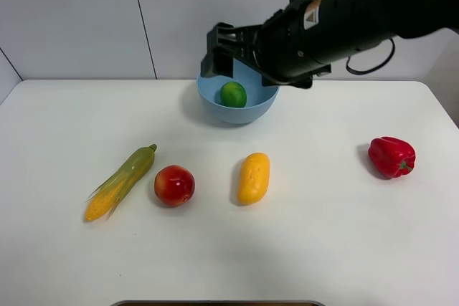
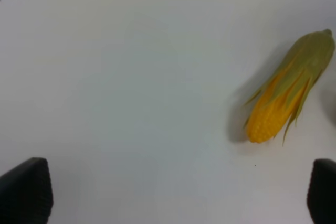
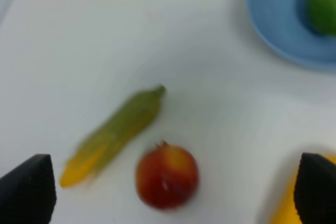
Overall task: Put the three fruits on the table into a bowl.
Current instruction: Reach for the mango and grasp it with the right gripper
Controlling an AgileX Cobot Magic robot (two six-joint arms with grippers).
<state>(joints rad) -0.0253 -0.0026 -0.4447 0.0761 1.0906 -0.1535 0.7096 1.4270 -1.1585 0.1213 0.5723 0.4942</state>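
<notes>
Sitting in bowl [image 1: 213,111], lime [image 1: 233,94] near empty right hand [image 1: 217,62].

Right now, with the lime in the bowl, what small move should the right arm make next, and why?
Probably swing the right gripper, open and empty over the bowl, down toward the mango: it and the apple lie on the table, and it is nearer.
</notes>
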